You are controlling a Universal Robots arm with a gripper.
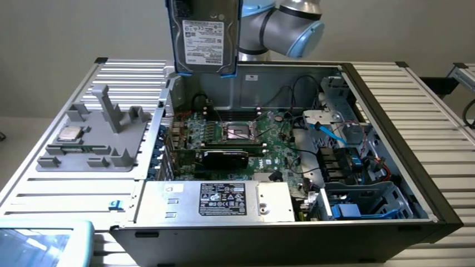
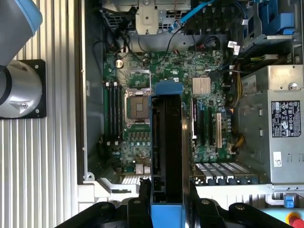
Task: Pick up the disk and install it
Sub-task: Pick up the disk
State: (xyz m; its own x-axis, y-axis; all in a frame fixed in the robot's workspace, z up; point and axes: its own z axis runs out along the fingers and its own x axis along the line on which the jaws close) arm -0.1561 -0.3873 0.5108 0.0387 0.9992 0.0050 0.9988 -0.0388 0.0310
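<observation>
Above the computer case (image 1: pixel 282 242), the part-closed pincer (image 2: pixel 167 192) clamps the disk (image 1: pixel 204 36).

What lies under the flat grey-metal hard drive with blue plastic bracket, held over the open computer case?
Under the grey-metal hard drive lies the green motherboard, its square silver processor socket beside the drive's edge. The strip of board directly beneath it is covered.

I'm looking at a silver ribbed aluminium desk (image 1: pixel 63 192). An open black tower computer case (image 1: pixel 297 242) lies on its side across the middle. Just beside it, on the exterior view's left, sits a grey plastic fixture tray (image 1: pixel 130 139). A small blue plastic clip (image 1: pixel 113 205) sits on the desk's slats by the case's corner.
</observation>
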